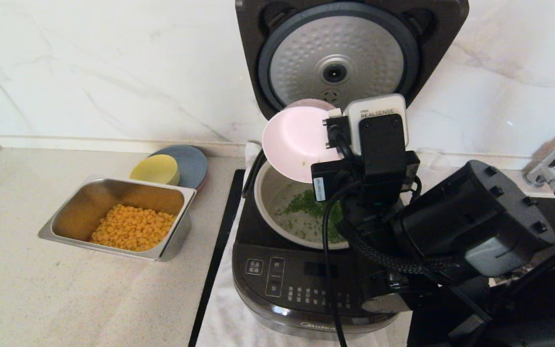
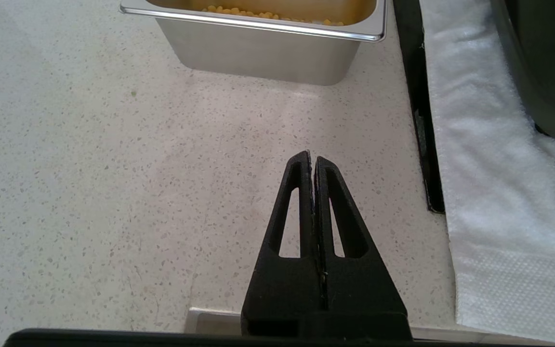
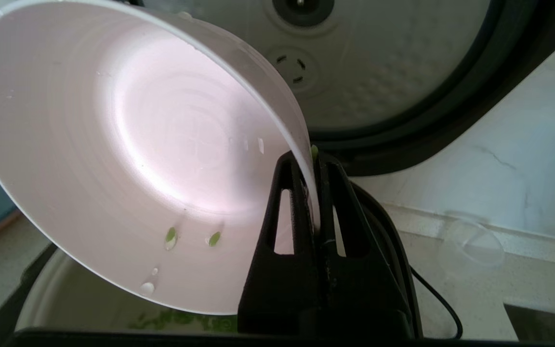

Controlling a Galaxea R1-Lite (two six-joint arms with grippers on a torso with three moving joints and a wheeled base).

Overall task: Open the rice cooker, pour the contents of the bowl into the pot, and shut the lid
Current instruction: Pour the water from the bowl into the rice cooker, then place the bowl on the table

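The black rice cooker (image 1: 287, 284) stands with its lid (image 1: 340, 58) raised, the dimpled silver plate (image 3: 378, 58) facing forward. The pale pink bowl (image 1: 297, 140) is tipped steeply over the grey inner pot (image 1: 270, 188), held by its rim in my right gripper (image 3: 312, 159), which is shut on it. Chopped green bits (image 1: 306, 205) lie in the pot; two flecks (image 3: 170, 236) cling inside the bowl (image 3: 128, 154). My left gripper (image 2: 311, 159) is shut and empty above the counter, near the steel tray.
A steel tray of yellow corn (image 1: 133, 226) sits left of the cooker, with a yellow bowl (image 1: 154, 169) on a blue plate (image 1: 193, 164) behind it. A white towel (image 2: 494, 193) lies under the cooker. A tap (image 1: 554, 166) is at the right.
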